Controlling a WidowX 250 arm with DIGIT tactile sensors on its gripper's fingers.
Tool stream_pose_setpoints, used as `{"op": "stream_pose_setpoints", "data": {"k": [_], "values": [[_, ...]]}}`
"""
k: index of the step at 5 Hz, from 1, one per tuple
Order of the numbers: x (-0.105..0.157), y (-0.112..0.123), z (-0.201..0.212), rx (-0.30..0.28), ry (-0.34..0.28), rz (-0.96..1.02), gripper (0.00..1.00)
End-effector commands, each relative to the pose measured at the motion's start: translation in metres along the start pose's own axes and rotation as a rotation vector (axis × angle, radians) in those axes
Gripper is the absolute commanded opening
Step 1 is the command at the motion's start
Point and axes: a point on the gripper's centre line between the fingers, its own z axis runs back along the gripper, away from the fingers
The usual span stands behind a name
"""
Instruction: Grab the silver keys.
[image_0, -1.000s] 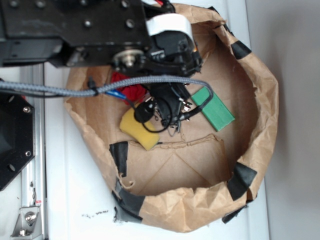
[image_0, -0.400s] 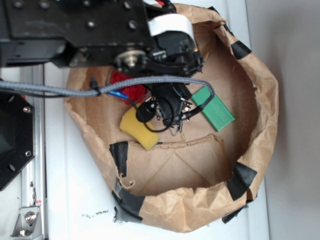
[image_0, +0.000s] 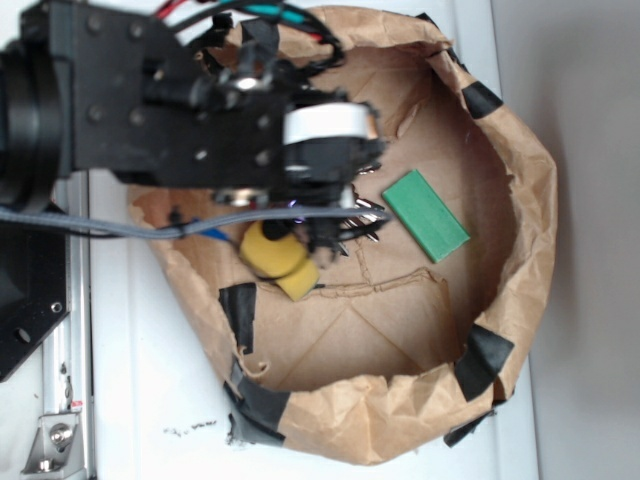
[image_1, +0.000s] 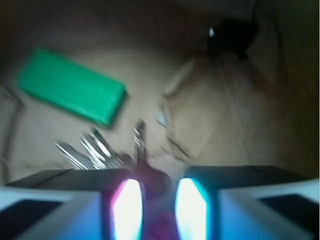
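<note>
The black robot gripper (image_1: 154, 202) is seen low inside the crumpled brown paper bag (image_0: 520, 250), its two fingers set narrowly apart around a dark part of the bunch of shiny silver metal keys (image_1: 92, 152); a firm grip cannot be told. The keys are fanned beside the flat green rectangular block (image_1: 70, 85), near the yellow sponge wedge (image_0: 275, 258).

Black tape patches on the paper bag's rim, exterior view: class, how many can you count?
6 black tape patches: upper right, lower right, bottom right, lower left, bottom left and top left. The arm may hide more at top left.
</note>
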Motion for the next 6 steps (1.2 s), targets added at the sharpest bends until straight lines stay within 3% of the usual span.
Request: {"op": "stream_pose_setpoints", "data": {"k": [1, 3, 6], "values": [[0.011, 0.015, 0.018, -0.04, -0.006, -0.079, 1.0], [0.011, 0.018, 0.04, -0.09, 0.07, -0.11, 1.0], [0.022, 0.003, 0.031, -0.086, 0.085, -0.015, 1.0]]}}
